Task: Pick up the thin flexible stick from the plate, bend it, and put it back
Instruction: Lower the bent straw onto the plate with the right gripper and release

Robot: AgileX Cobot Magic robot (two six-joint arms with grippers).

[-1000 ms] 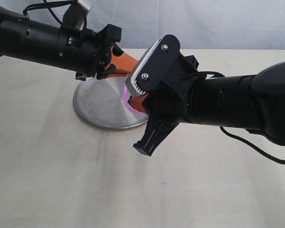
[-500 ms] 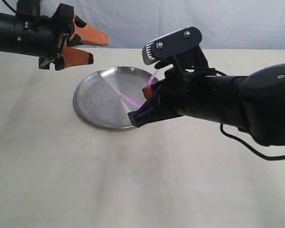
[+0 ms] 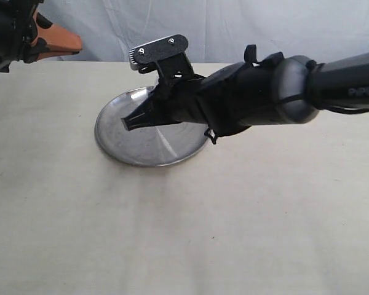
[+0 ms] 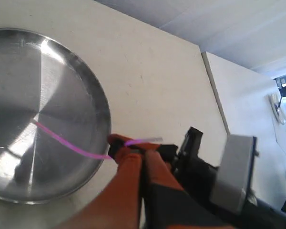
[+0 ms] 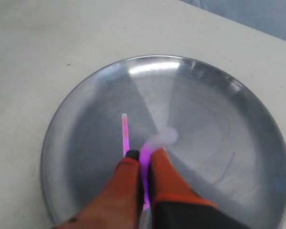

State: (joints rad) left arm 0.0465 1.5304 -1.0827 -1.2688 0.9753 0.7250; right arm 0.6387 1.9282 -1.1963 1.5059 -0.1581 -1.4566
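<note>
Exterior view: the left gripper point(image 3: 74, 42) hangs at the upper left, off the plate point(image 3: 120, 141). The right arm point(image 3: 264, 92) stretches across the plate, hiding its own fingertips.

Right wrist view: the right gripper point(image 5: 142, 160) is clamped on the thin flexible stick point(image 5: 125, 136), pink tip poking out at centre over the plate.

Left wrist view: the left gripper's fingers point(image 4: 128, 181), lower middle, are pressed together, seemingly empty. Beyond them the stick slants left across the plate.

Nearly weightless, springy and slick, I judge: pinch it firmly near an end.
</note>
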